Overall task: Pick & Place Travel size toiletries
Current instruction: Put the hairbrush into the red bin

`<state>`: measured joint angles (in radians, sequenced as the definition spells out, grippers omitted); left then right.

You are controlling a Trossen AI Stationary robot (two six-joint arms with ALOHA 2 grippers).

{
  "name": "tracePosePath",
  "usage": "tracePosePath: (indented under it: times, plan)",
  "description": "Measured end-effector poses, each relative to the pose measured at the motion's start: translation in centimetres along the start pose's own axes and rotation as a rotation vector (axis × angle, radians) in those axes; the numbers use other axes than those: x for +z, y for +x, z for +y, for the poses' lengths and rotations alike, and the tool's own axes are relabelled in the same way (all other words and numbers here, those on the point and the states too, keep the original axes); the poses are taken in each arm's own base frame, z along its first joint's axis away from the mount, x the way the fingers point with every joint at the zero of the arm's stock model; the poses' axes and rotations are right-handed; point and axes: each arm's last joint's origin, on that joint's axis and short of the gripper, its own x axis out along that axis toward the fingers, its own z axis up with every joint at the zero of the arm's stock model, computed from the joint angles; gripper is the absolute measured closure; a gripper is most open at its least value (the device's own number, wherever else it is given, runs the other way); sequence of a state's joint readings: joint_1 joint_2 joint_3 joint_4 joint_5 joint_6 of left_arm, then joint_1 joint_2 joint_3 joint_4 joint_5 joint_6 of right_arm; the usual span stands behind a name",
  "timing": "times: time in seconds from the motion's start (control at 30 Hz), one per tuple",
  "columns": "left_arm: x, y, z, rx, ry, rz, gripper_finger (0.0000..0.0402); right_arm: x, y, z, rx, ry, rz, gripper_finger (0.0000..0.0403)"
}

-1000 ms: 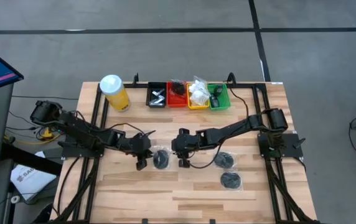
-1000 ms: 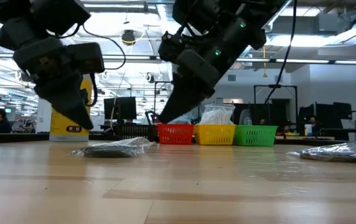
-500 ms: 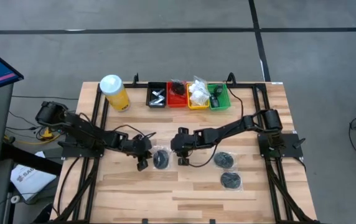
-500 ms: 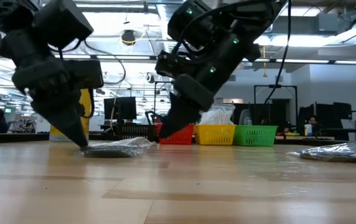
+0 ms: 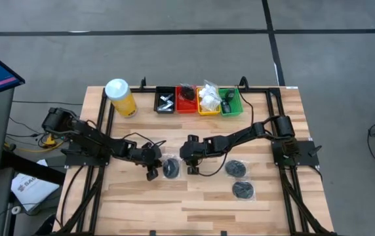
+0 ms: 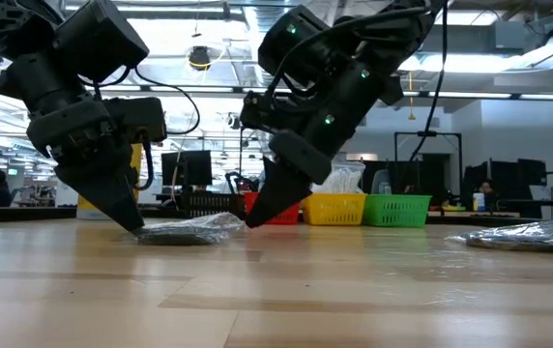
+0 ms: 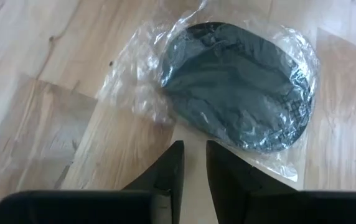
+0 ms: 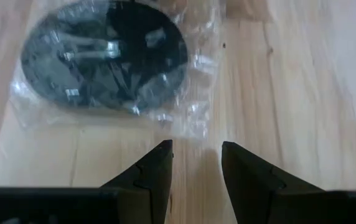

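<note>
We see the left gripper (image 5: 151,172) low at mid-desk (image 5: 174,203), fingers (image 7: 168,171) narrowly apart, gripping nothing, tips just beside a bagged black disc (image 5: 170,168). The right gripper (image 5: 193,168) is on the disc's other side, fingers (image 8: 156,168) parted, empty. Two more bagged discs (image 5: 236,168) (image 5: 242,190) lie toward the right edge.

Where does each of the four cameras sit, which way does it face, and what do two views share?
High: overhead, straight down; both arms, table.
Low: table height, level toward the room; both grippers beside wrapped black disc.
Left wrist: past left gripper, nearly closed, at that disc.
Right wrist: past right gripper, slightly open, at it.
Shared: all show this disc.
</note>
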<state>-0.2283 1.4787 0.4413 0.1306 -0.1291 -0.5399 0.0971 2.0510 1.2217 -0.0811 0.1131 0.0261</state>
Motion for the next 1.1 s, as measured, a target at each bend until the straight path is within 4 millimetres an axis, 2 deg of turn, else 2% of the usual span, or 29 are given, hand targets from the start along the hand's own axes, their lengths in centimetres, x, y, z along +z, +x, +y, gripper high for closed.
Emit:
tracePosePath:
  times: [0.4, 0.67, 0.9, 1.0, 1.1]
  plan:
    - [0.3, 0.0, -0.1, 0.011, 0.014, -0.045, 0.0344, 0.0, 0.0, 0.0, 0.001, -0.001, -0.004, 0.0274]
    - [0.7, 0.0, -0.1, 0.005, 0.027, -0.081, 0.0344, -0.3, 2.1, 0.3, 0.010, -0.032, -0.018, 0.0274]
    - [0.9, 0.1, 0.2, 0.013, 0.019, -0.086, 0.0344, 0.7, 2.1, 0.3, 0.012, -0.043, -0.006, 0.0277]
    - [0.9, 0.1, 0.2, 0.014, 0.019, -0.090, 0.0344, 0.9, 2.0, 0.4, 0.014, -0.046, 0.002, 0.0301]
    - [0.9, 0.1, 0.1, 0.013, 0.018, -0.093, 0.0344, 0.8, 2.0, 0.6, 0.020, -0.052, 0.009, 0.0356]
